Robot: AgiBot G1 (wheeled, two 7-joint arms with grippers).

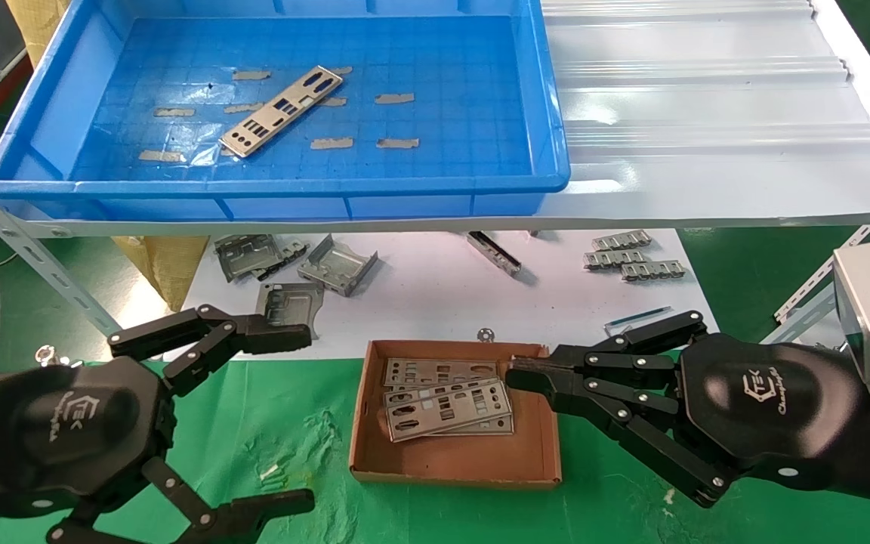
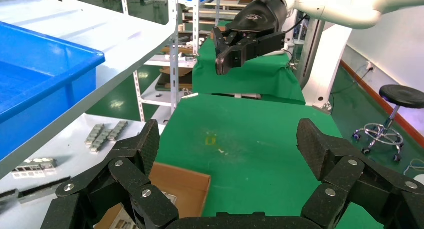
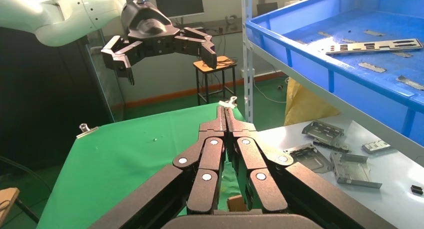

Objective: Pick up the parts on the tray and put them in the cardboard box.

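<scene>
One part (image 1: 281, 111) left in the tray (image 1: 42, 121), lying flat at an angle. Four plates (image 1: 446, 404) stacked in the cardboard box (image 1: 458, 461). Right gripper (image 1: 514, 375) fingers pressed together, empty, over the box's right edge. Left gripper (image 1: 306, 415) spread wide, empty, over green cloth (image 1: 284, 423) left of box.
</scene>
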